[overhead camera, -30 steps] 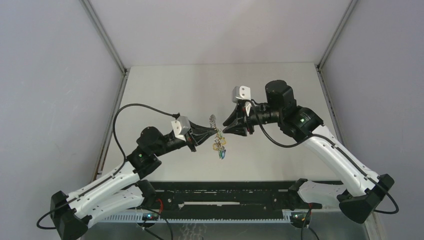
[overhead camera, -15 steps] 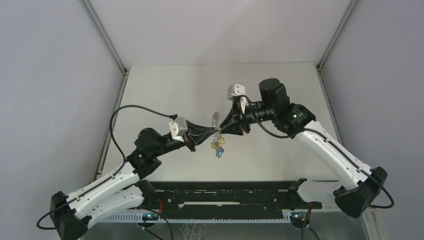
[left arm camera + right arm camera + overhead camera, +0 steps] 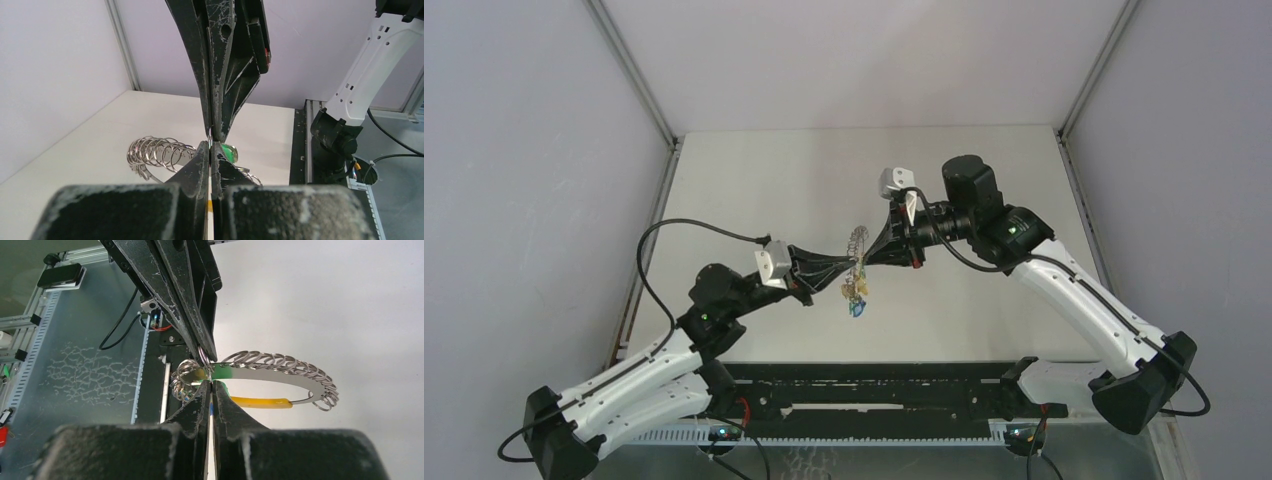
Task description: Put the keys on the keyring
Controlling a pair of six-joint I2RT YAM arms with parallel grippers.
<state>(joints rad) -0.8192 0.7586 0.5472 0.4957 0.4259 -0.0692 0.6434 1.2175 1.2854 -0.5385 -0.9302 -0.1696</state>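
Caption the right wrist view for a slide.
Right gripper and left gripper, both shut, meet tip to tip at the keyring, whose silvery loops arc over a yellow band.

Setting: robotics laboratory test cell. Indicators: plain grey panel walls (image 3: 524, 150) framed by aluminium posts (image 3: 629, 70); a bare white table (image 3: 754, 180); two arms, left (image 3: 644, 365) and right (image 3: 1074, 300), bolted to a black slotted rail (image 3: 874, 385) at the near edge; exposed cable (image 3: 694, 223).
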